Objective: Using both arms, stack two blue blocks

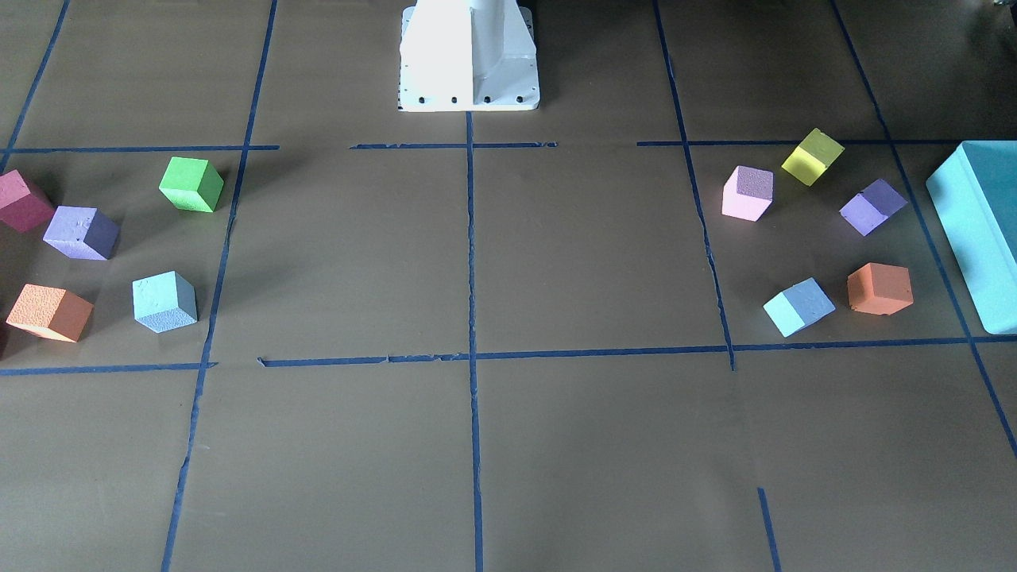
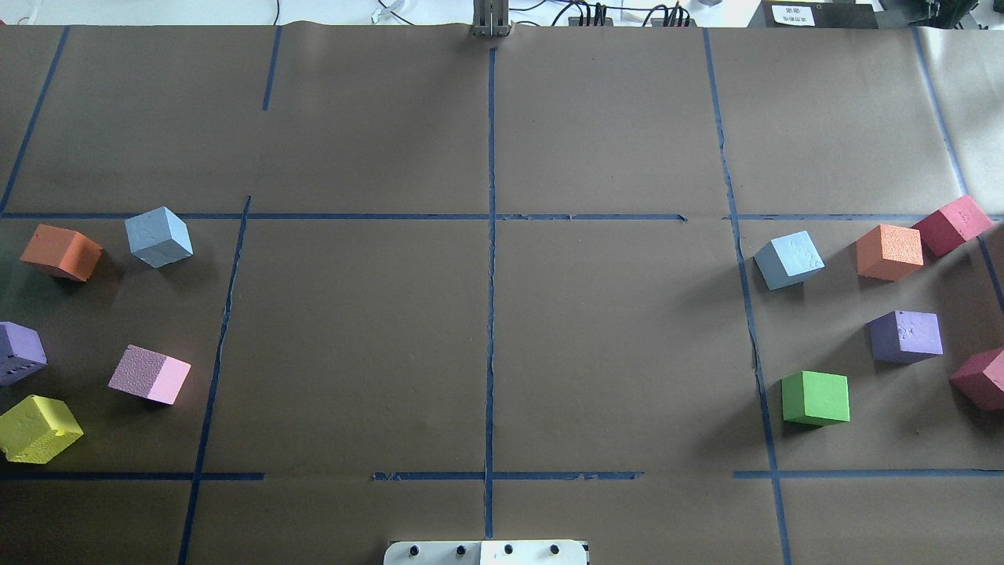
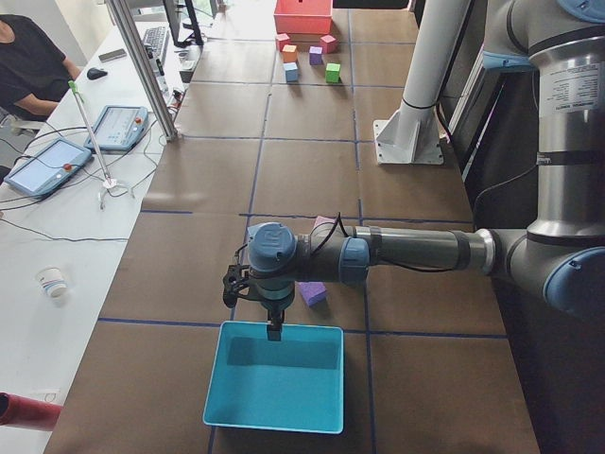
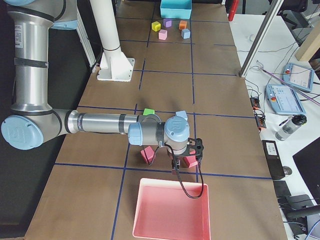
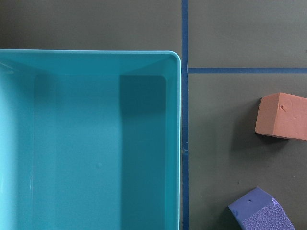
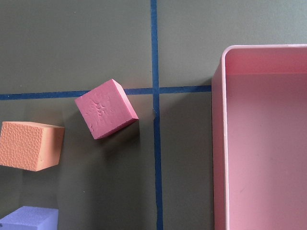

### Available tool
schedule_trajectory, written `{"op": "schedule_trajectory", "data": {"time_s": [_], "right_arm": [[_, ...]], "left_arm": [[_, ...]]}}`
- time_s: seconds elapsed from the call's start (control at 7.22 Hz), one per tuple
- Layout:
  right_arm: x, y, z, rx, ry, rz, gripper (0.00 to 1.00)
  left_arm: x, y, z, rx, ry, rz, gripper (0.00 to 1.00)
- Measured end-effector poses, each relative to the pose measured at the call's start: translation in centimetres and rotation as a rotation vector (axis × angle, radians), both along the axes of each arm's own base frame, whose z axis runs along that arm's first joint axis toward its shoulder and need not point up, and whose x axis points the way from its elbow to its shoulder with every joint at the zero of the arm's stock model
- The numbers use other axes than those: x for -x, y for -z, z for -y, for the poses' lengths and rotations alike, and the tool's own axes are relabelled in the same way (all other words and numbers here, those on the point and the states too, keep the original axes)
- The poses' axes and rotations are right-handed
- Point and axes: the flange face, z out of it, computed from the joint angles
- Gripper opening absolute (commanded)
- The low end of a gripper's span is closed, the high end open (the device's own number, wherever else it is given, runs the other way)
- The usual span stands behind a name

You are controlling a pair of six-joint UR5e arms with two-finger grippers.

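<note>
Tape lines (image 2: pixel 491 314) in blue are seen crossing the brown counter (image 2: pixel 612 345), with a white metal pedestal base (image 2: pixel 486 552) at its near edge. On the robot's left side, a pale sky-blue foam cube (image 2: pixel 158 236) is set at the far edge of a loose cluster, just beside an orange foam cube (image 2: pixel 61 252) and beyond a pink foam cube (image 2: pixel 149 374) and a yellow foam cube (image 2: pixel 39 428). On the robot's right side, a second pale sky-blue foam cube (image 2: pixel 788 259) is placed likewise at the far edge of its cluster, beyond a green foam cube (image 2: pixel 816 398) and near a second orange foam cube (image 2: pixel 889 251). The two blue cubes are found well apart on the counter, untouched and unstacked. At the counter's ends, the left tool (image 3: pixel 275 329) is held over the rim of a teal plastic tray (image 3: pixel 284 388) and the right tool (image 4: pixel 175 167) by the rim of a pink plastic tray (image 4: pixel 170 215); whether either tool is wide or narrow cannot be told.
</note>
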Motion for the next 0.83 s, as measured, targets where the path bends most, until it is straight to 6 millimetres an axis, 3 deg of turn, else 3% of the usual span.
{"op": "schedule_trajectory", "data": {"time_s": [0.42, 0.83], "right_arm": [[0.0, 0.2, 0.2, -0.005, -0.001, -0.001, 1.00], [0.1, 1.9, 1.8, -0.034, -0.004, -0.005, 1.00]], "left_arm": [[0.0, 0.0, 0.0, -0.001, 0.000, -0.001, 1.00], [0.0, 0.3, 0.0, -0.006, 0.000, -0.004, 1.00]]}}
